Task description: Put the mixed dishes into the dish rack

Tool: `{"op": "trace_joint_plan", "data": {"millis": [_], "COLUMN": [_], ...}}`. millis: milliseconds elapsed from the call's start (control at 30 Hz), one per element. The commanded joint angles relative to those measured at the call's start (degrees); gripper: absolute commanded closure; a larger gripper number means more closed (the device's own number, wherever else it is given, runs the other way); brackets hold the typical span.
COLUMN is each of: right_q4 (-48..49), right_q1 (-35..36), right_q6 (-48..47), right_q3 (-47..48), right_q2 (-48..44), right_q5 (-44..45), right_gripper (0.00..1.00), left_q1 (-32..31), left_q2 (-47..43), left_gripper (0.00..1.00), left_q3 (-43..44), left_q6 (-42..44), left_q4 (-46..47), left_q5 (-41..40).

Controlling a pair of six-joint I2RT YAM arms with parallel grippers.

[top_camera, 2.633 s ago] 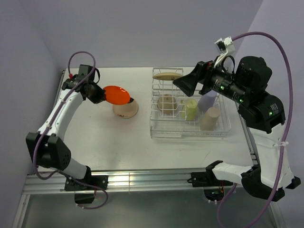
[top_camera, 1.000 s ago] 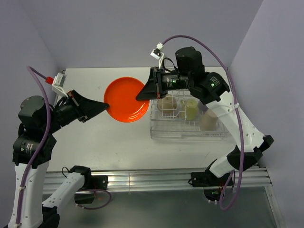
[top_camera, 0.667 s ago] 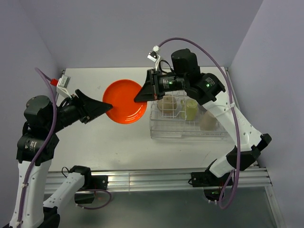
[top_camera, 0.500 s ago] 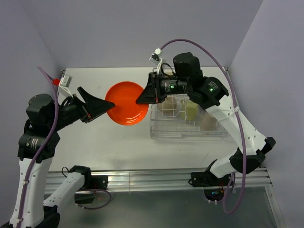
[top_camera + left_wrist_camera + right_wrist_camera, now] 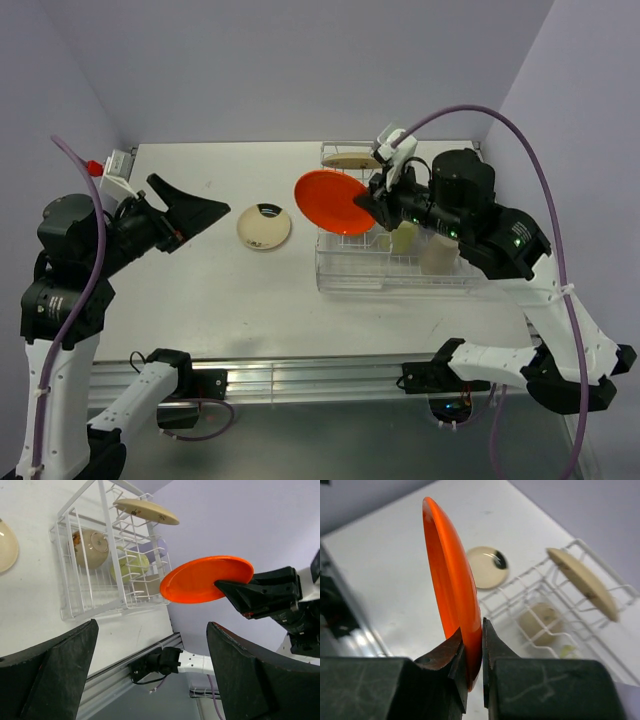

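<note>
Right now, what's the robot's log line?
right jaws: shut on orange plate near dish rack | left jaws: open | off-white bowl: on table

table (image 5: 200,290) L: open bar bowl (image 5: 264,226) | rack (image 5: 400,284): saucer (image 5: 352,159) far slot, cups (image 5: 440,252) R, orange plate (image 5: 330,200) over L end

Plate (image 5: 451,575) in the right claw (image 5: 472,630) bright orange; rack (image 5: 114,555) beyond it white wire; saucer (image 5: 580,582) cream, dark-flecked.
</note>
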Motion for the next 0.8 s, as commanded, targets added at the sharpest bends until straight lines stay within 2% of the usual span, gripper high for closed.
{"op": "trace_joint_plan", "data": {"millis": [0,100,333,567,767], "right_q4": [5.5,6.7,11.5,13.8,12.0], "right_q1": [-0.2,-0.9,-6.4,-14.6,-15.5], "right_q6": [-16.2,-24.1,-35.8,-40.5,-42.4], "right_q3": [-4.2,-9.8,-15.3,-13.6,-9.1], "right_q2": [-3.0,-5.3,-7.5,-5.9,-2.8], "right_q5": [8.1,10.5,6.9,-1.8,-6.4], "right_gripper": [1.00,1.00,1.00,1.00,1.00], "left_q1": [-0.1,-0.1,-0.1,-0.1,-0.1], "left_q2": [1.4,1.4,1.9,1.1,0.4], "left_gripper": [0.04,0.05,0.06,0.06,0.06], "left_q3": [-1.9,-4.1,-4.8,-5.6,-6.4], "left_q6": [0.1,-0.7,-0.2,-0.3,-0.7], "left_q4": [0.5,1.1,0.4,-0.4,-0.4], "left_q5": [0.0,0.9,1.1,0.9,0.3]}}
